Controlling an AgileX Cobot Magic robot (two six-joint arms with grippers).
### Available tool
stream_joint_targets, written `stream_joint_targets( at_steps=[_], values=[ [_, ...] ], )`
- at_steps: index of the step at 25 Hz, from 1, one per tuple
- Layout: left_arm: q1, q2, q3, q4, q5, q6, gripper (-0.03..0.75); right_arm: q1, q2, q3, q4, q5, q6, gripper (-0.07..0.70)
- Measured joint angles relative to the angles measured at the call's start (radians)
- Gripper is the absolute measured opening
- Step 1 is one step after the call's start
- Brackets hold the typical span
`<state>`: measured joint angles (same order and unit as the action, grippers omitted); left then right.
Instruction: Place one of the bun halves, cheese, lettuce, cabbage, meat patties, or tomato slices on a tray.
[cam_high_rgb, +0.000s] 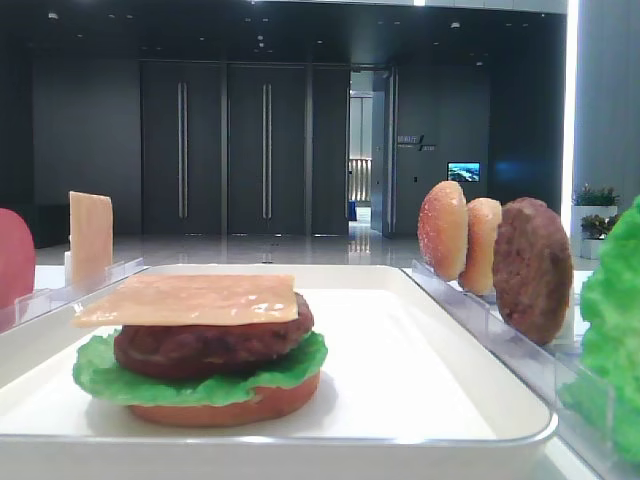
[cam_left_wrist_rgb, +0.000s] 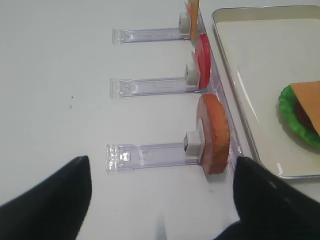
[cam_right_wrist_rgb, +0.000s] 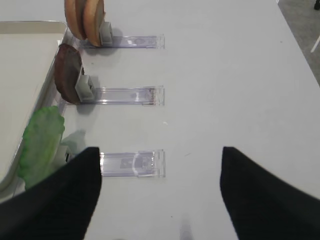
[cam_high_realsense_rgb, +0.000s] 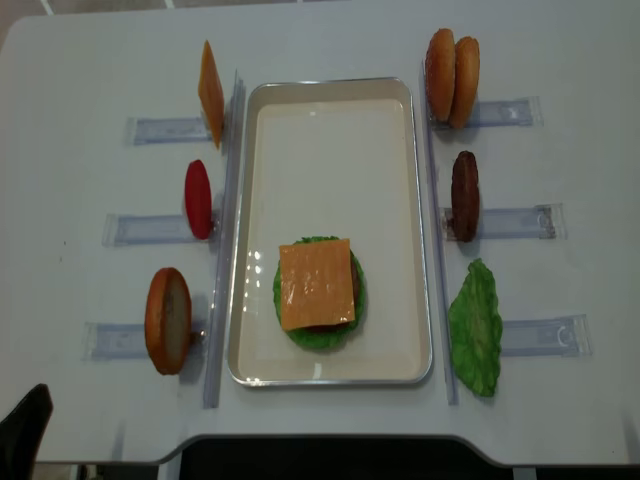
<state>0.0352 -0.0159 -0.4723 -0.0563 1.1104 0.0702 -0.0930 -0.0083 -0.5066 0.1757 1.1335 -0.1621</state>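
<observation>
Cheese (cam_high_realsense_rgb: 317, 284) atop stacked burger — on tray (cam_high_realsense_rgb: 330, 110)

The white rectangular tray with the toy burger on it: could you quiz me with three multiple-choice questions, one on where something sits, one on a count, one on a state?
1. What lies on top of the stack on the white rectangular tray?
A. thin pale orange square cheese slice
B. red tomato disc
C. sesame bun half

2. How many golden-tan bun halves stand in the far right holder?
A. one
B. two
C. four

3. How do the left gripper's black fingers stand?
A. shut on cheese
B. shut, empty
C. apart, empty

Answers:
1. A, the cheese slice covers the dark brown patty.
2. B, two bun halves stand side by side.
3. C, the left gripper shows a wide gap with nothing between.
</observation>
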Motion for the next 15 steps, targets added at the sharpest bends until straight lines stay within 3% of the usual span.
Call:
stream_joint_targets(
  at_steps=[15],
  values=[
    [0.000,0.000,0.000,0.000,0.000,0.000,0.610,0.000,0.000,0.000,0.000,0.000,0.000,0.479]
  ],
)
